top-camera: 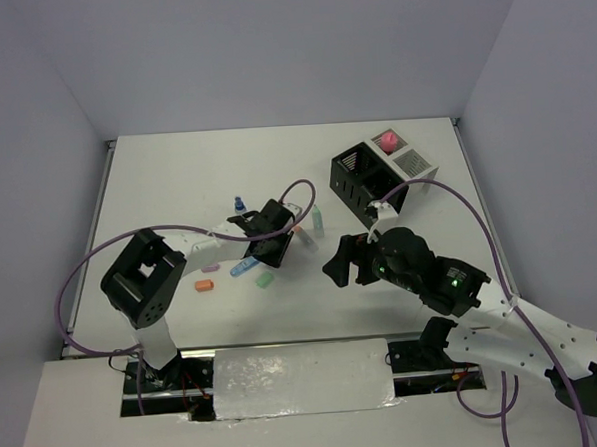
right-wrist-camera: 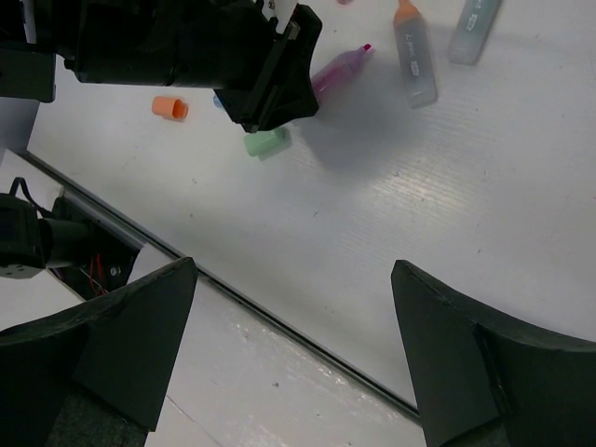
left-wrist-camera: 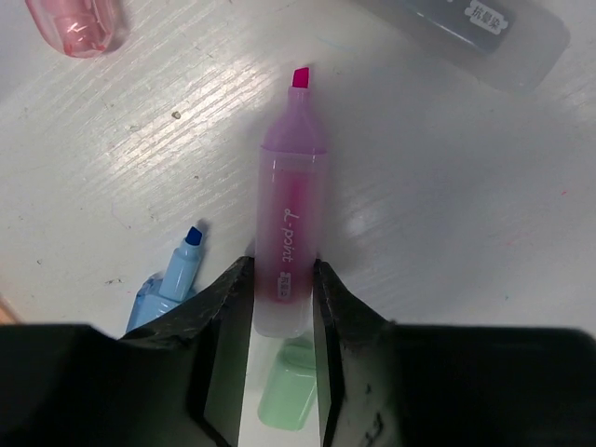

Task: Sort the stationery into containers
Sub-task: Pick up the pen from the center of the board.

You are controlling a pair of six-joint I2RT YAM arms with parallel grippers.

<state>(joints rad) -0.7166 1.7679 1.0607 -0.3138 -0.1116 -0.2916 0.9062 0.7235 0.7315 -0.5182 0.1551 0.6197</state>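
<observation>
left arm (top-camera: 146,277) and right arm (top-camera: 504,323): black joint housings, white link sections; purple cable (top-camera: 79,275) looped off each; green LEDs (top-camera: 444,287) on right; jaws matte black, wedge-shaped

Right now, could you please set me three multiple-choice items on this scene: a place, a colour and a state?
1. The farthest pink item lies: A in the white organiser; B in the black organiser; C on the table.
2. The tip of the highlighter in the left end effector is: A blue; B pink; C green.
3. The right end effector is: A open, empty; B shut on a cap; C shut on a pen.
Answers: 1 A, it sits in a white compartment; 2 B, its bare tip shows pink; 3 A, fingers wide apart, nothing between.
</observation>
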